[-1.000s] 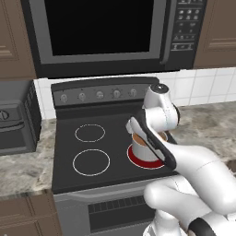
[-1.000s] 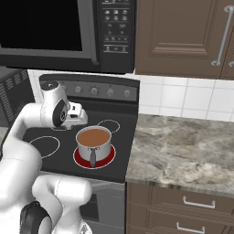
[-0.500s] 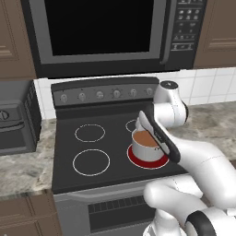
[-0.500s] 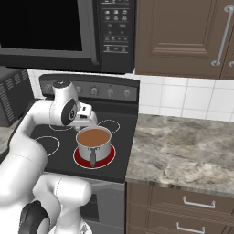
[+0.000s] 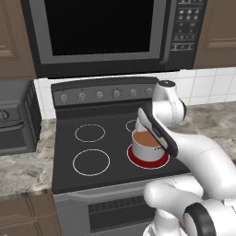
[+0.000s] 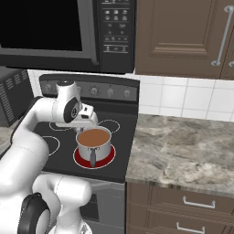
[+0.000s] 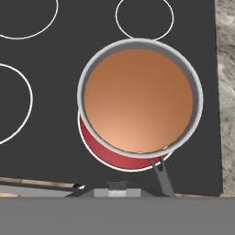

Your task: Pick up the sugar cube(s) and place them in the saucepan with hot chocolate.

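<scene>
While the arm hangs over the stove, we set down what we see, placing things by the saucepan.

Surface: we see a black glass cooktop [image 5: 108, 143] with white ring burners; the saucepan [image 5: 146, 144] stands on the front right burner [image 5: 138, 162], which glows red around its base.

Saucepan: we see a small round silver pan, upright, filled with smooth brown liquid [image 7: 137, 101]; its thin dark handle [image 6: 93, 156] points toward the stove's front edge.

Other burners: we count one ring [image 7: 144, 17] just behind the saucepan and two rings to its left, all unlit.

Control panel: a grey strip of knobs [image 5: 99, 94] runs behind the saucepan, at the back of the stove.

Room above: a dark-windowed microwave [image 5: 103, 34] hangs over the saucepan, with brown cabinets [image 6: 183, 36] beside it.

Room to the sides: a mottled stone counter [image 6: 183, 151] lies right of the saucepan, backed by white tiles [image 6: 183, 98]; a grey toaster oven [image 5: 14, 122] sits well to the saucepan's left.

Claw: we see the gripper [image 6: 87, 122] just above the saucepan's rear rim, pointing down over the liquid; its jaws are slightly apart.

Held: we cannot make out anything between the fingertips.

Sugar cubes: we cannot tell where they lie.
</scene>
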